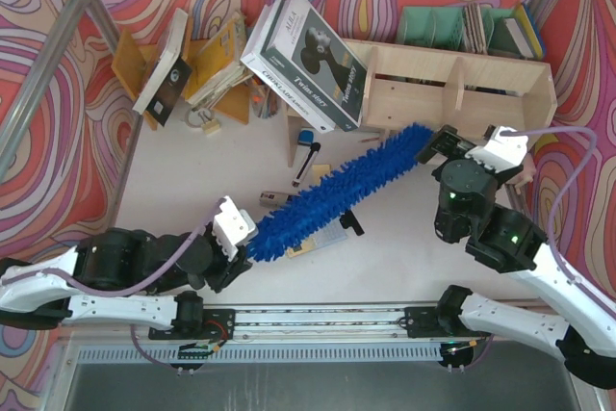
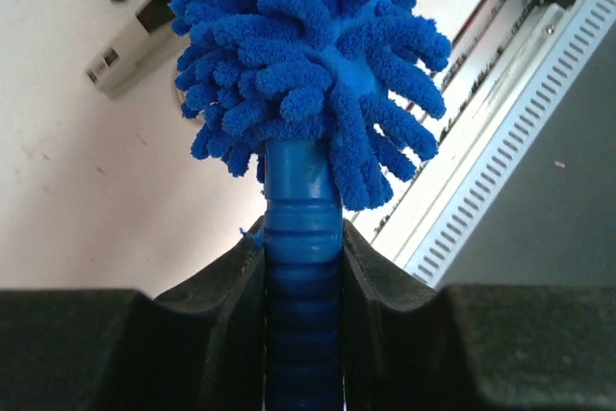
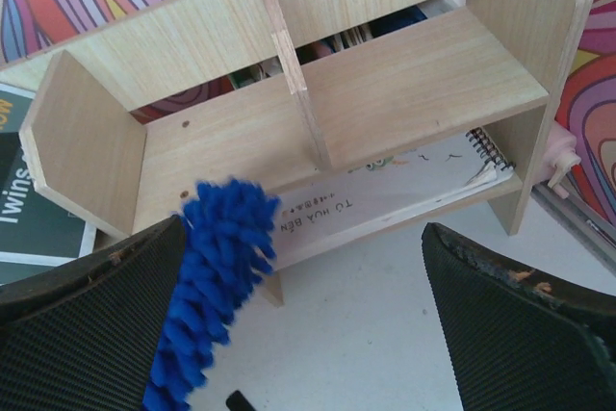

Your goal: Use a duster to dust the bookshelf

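Observation:
The duster (image 1: pixel 337 190) is a long bright-blue fluffy wand lying slantwise over the table, its tip near the left end of the bookshelf (image 1: pixel 462 84). My left gripper (image 1: pixel 239 243) is shut on its ribbed blue handle (image 2: pixel 300 228), with the fluffy head (image 2: pixel 308 55) just beyond the jaws. My right gripper (image 1: pixel 470 141) is open and empty in front of the pale plywood bookshelf (image 3: pixel 404 74). The duster tip (image 3: pixel 217 267) sits against its left finger (image 3: pixel 87 324), level with the lower tier's front edge.
A large "Twins story" box (image 1: pixel 308 50) leans on the shelf's left end. An orange-yellow book rack (image 1: pixel 212 64) stands back left and a green file organizer (image 1: pixel 452 26) behind the shelf. A marker (image 1: pixel 310 156) lies on the table. A spiral notebook (image 3: pixel 404 190) lies in the lower tier.

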